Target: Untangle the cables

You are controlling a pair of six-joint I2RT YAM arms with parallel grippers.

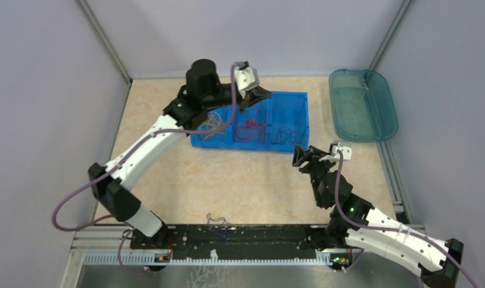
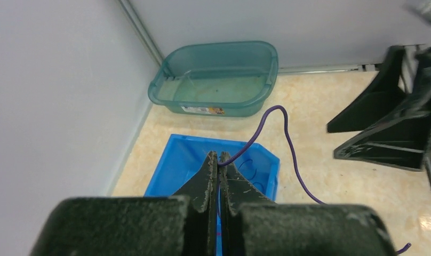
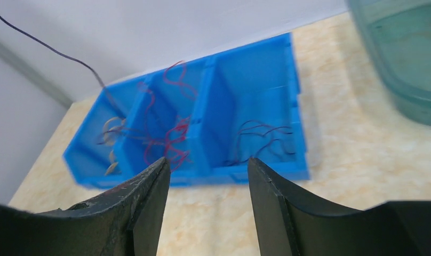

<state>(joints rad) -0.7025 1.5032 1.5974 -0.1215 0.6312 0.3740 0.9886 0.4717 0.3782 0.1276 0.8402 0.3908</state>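
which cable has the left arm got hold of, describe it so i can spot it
Find the blue three-compartment bin on the table; the left gripper hangs over it, shut. Pinched in it is a single dark purple cable that arches up and trails off past the bin, whereas the other cables lie down inside the compartments.

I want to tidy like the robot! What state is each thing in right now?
Left pincer: shut on a thin dark purple wire.
Right pincer: open, empty.
Blue plastic three-slot bin: upright, holding yellow wires, red wires and dark wires, roughly one colour a slot.
Teal see-through plastic tub: upright, looks empty.
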